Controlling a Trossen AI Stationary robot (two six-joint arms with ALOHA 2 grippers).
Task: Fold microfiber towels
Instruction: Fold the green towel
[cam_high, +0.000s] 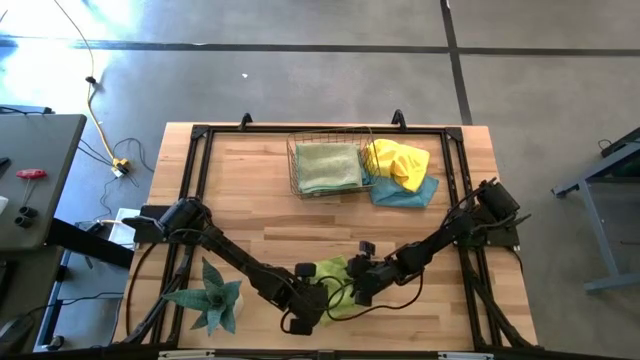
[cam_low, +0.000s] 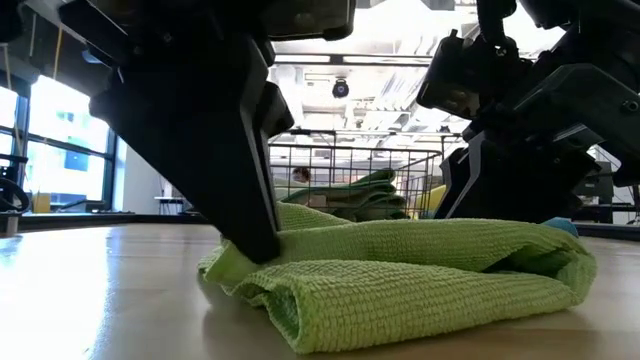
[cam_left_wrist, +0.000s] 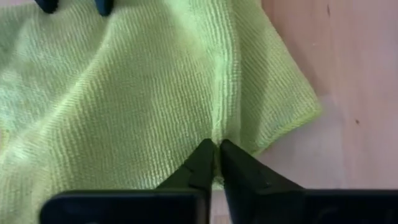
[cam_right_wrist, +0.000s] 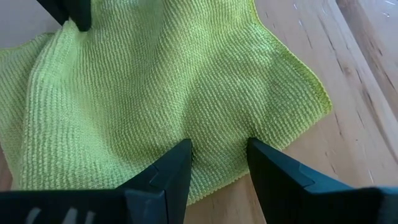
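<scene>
Hidden: most of lime green towel under both grippers from above; near edge of table cut off.
Hard to make out: far towels, blurred behind wire in the low view.
Writing: none readable.
Lime green towel: rumpled, near edge of table, middle, between the two grippers.
Left gripper: on the towel's left side, fingers pinched together on a ridge of lime green cloth.
Right gripper: pressed down on the towel's right side, fingers partly apart, tips on cloth, nothing clamped.
Wire basket: far middle, holds folded pale green towel.
Beside basket, right: yellow towel heaped over blue towel.
Near left: spiky plant.
</scene>
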